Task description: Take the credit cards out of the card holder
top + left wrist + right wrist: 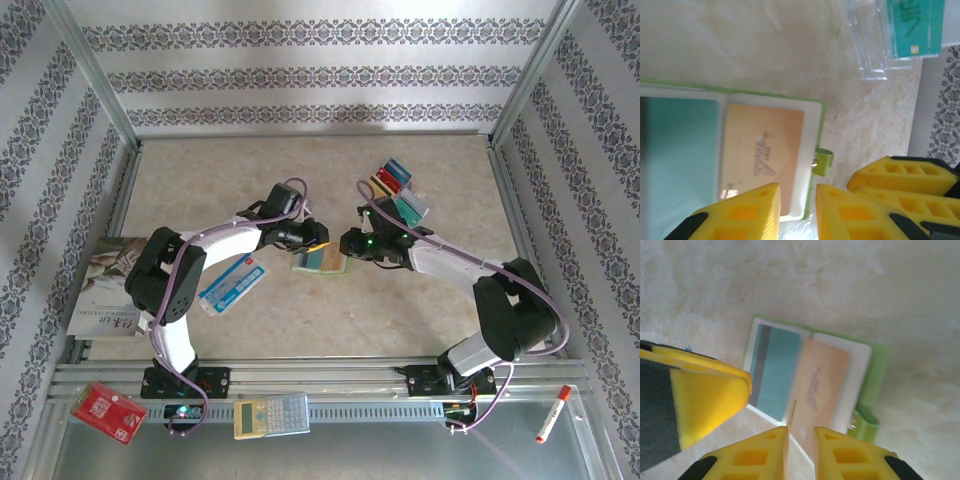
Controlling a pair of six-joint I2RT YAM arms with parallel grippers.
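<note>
The lime-green card holder [322,263] lies open on the table between both grippers. Its pockets hold a teal credit card [682,150] and a tan one [760,150]. My left gripper [797,192] stands a little open, its fingers on either side of the holder's clasp-side edge [822,115]. My right gripper [801,432] has a narrow gap, and the tan card [822,385] lies within the holder's rim. The teal card [775,372] stays in its pocket. Several other credit cards [395,182] stand in a clear rack [867,45] behind the right gripper [347,243].
A blue-and-white packet [232,284] lies under the left arm, with a magazine [105,285] at the left edge. On the near rail are a red board [108,412], a calculator [272,415] and a red marker [553,413]. The two grippers' fingers nearly touch.
</note>
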